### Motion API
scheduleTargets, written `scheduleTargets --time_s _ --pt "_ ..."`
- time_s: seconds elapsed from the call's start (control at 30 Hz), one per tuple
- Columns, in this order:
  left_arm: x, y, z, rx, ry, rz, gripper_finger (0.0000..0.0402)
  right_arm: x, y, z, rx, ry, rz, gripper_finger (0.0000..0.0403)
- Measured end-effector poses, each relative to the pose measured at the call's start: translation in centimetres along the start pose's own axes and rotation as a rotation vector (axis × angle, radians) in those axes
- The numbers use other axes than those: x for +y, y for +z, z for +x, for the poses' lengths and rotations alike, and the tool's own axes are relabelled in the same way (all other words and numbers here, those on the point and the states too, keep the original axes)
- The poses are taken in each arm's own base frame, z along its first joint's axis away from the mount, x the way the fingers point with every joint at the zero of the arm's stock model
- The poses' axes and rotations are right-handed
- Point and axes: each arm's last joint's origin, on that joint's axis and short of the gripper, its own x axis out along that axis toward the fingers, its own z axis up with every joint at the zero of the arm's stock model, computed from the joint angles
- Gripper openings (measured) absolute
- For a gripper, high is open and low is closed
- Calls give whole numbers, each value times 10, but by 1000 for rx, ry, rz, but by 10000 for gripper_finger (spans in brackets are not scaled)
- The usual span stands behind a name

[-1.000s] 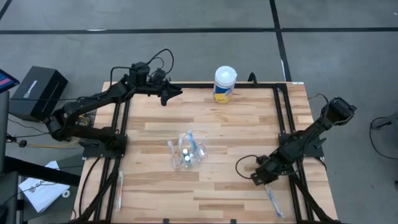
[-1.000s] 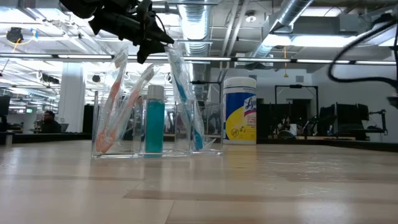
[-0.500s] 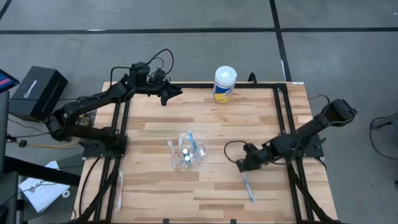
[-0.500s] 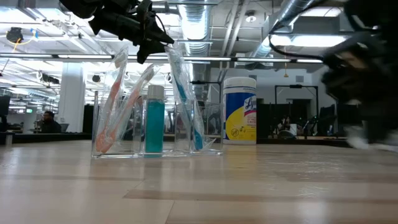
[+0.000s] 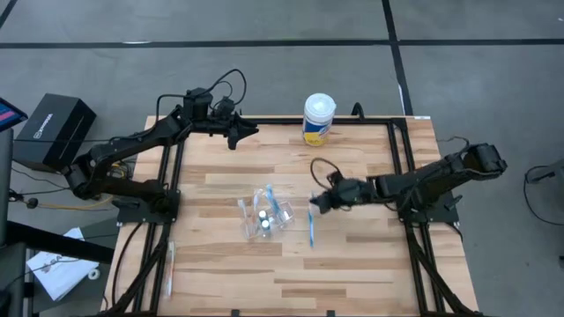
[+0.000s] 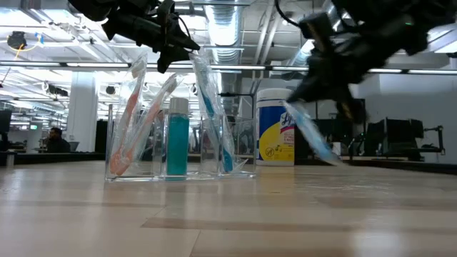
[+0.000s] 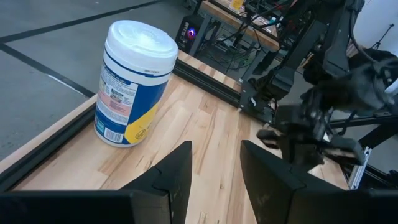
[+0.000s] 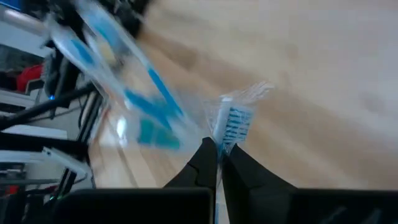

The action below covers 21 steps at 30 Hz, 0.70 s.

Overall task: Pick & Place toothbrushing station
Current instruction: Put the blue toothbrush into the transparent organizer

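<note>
A clear organizer (image 5: 264,217) stands mid-table holding wrapped toothbrushes and a teal bottle (image 6: 177,139). Just right of it my right gripper (image 5: 319,202) hovers, shut on a blue toothbrush in a clear wrapper (image 5: 310,227). In the low view that toothbrush (image 6: 310,134) slants down from the gripper (image 6: 303,89), right of the organizer (image 6: 178,143). My left gripper (image 5: 234,134) waits open at the table's far left, with nothing between its fingers (image 7: 214,180). My right gripper pinches the wrapped toothbrush between its two fingertips (image 8: 211,163), just behind the bristled head (image 8: 231,121), which shows past the tips. The fingers reach in from the table's right, slanting downward. The toothbrush hangs slanted below them (image 6: 321,146), clear of the table.
A white and yellow wipes canister (image 5: 319,119) stands at the far edge, in front of my left gripper (image 7: 134,87). Black frame rails (image 5: 401,167) run along the table's sides. Bare wood lies near the front edge (image 5: 291,282).
My right gripper has swung from the table's near right corner toward the left and far side, rising and turning its wrist. The blue toothbrush has come off the table with it and now hangs beside the organizer.
</note>
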Motion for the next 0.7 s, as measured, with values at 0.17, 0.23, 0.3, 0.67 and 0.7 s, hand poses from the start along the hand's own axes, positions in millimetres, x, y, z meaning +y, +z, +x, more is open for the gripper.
scheduleTargets --time_s 0.17,0.23,0.3,0.67,0.7 --pt "0 0 0 -1 4 0 131 25 41 0 -138 76 -163 0" --pt "0 0 0 -1 4 0 131 36 58 -2 -190 94 -215 0" --pt "0 0 0 -2 7 0 131 46 73 -5 -237 109 -263 0" --pt "0 0 0 -3 12 0 131 83 117 -23 -352 203 -454 0" --pt "0 0 0 -3 12 -1 131 84 116 -23 -352 204 -464 0"
